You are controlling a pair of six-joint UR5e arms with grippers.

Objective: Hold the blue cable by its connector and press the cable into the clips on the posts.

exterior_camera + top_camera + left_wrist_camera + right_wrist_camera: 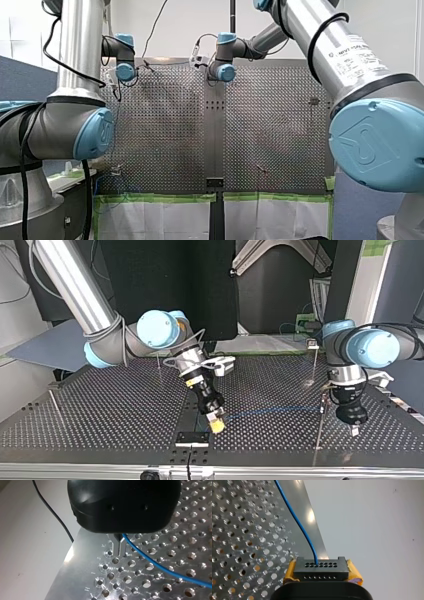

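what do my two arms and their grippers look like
Both arms are silver tubes with pale blue joint caps. My left arm carries black cables; my right arm bears a printed label. My left gripper is black with thin metal fingers; my right gripper is black with yellow pads.

Blue cable (160,567) out past the left wrist view's edge; post clip (312,344) indistinct.

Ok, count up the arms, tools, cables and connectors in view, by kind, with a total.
Arms: 2, my left arm and my right arm
Tools: 2, my left tool and my right tool
Blue cable: 1
Connector: 1
Total: 6
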